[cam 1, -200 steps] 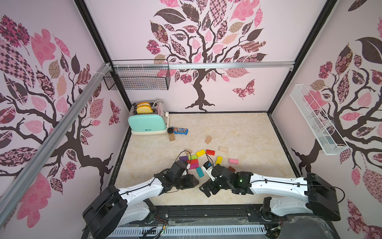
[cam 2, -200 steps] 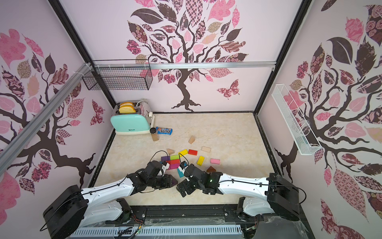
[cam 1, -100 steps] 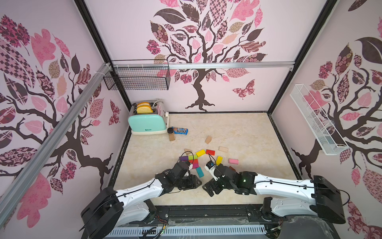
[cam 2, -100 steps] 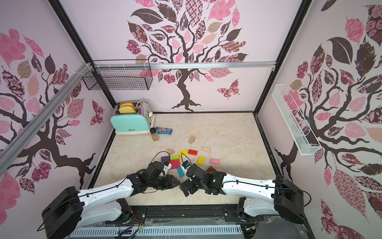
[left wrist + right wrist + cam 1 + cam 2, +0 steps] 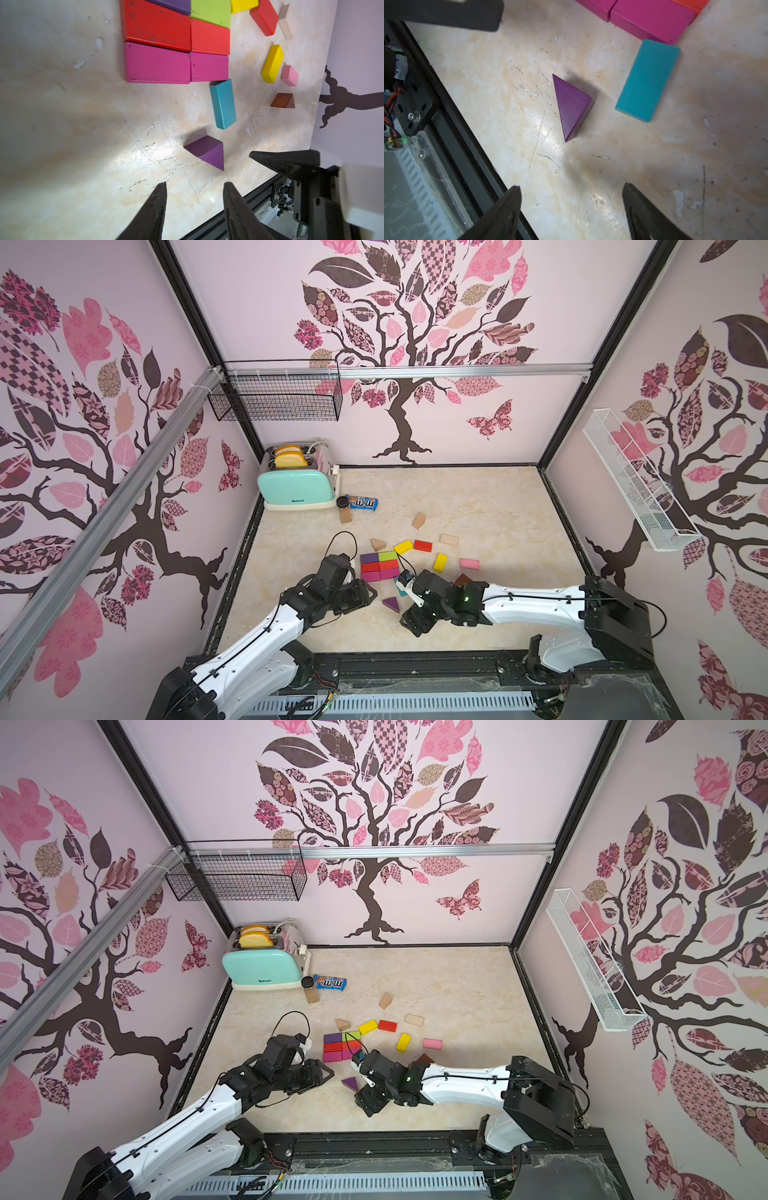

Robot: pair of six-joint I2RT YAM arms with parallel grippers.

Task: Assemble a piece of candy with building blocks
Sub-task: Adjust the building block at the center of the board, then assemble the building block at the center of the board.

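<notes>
Purple triangle (image 5: 391, 604) loose at lower centre in a top view, left gripper (image 5: 195, 185) and right gripper (image 5: 571, 188) either side, both parted and empty, joined blocks (image 5: 370, 567) just above.

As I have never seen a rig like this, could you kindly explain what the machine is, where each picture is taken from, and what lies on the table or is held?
Two white robot arms, each ending in a two-fingered gripper, work on a marbled table. Two pictures look down from overhead, side by side; the other two come from cameras on the arms' wrists. Coloured wooden building blocks lie on the table: several are pushed together into a rectangle, the rest are scattered. A purple triangle and a teal block lie nearest the arms. At the back stand a mint toaster, an M&M's packet and a small jar. The left gripper and right gripper are both open and hold nothing.
</notes>
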